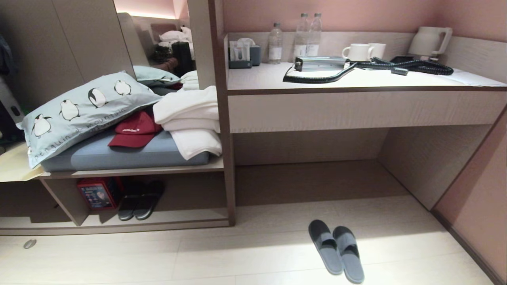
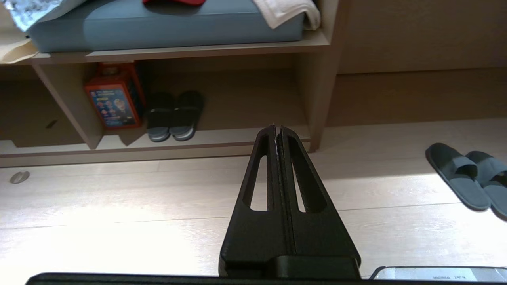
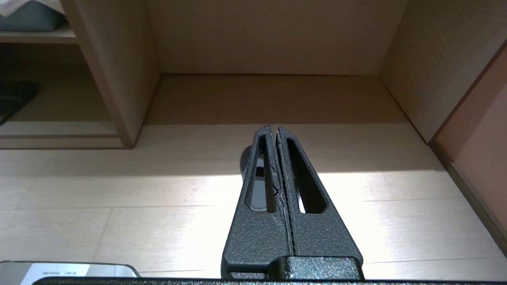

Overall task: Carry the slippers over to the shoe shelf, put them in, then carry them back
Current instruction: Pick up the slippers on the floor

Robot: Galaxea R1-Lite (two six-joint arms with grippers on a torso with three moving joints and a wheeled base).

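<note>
The slippers (image 1: 336, 251), a grey-blue open-toed pair, lie side by side on the pale floor in front of the desk recess. The left wrist view has them far off to one side (image 2: 465, 178). The shoe shelf (image 1: 186, 217) is the low cubby at the lower left, with a pale base board (image 2: 233, 136). Neither arm shows in the head view. My left gripper (image 2: 277, 127) hangs shut and empty over bare floor, facing the shelf. My right gripper (image 3: 272, 127) is shut and empty too; a bit of a slipper (image 3: 258, 194) shows through its finger slot.
A darker pair of slippers (image 1: 140, 200) and a red box (image 1: 99, 193) stand in the shelf's left part. Above it lie a cushion, pillow, red cap and towels. The desk recess (image 1: 317, 178) opens to the right, and a pink wall (image 1: 475, 206) bounds the right side.
</note>
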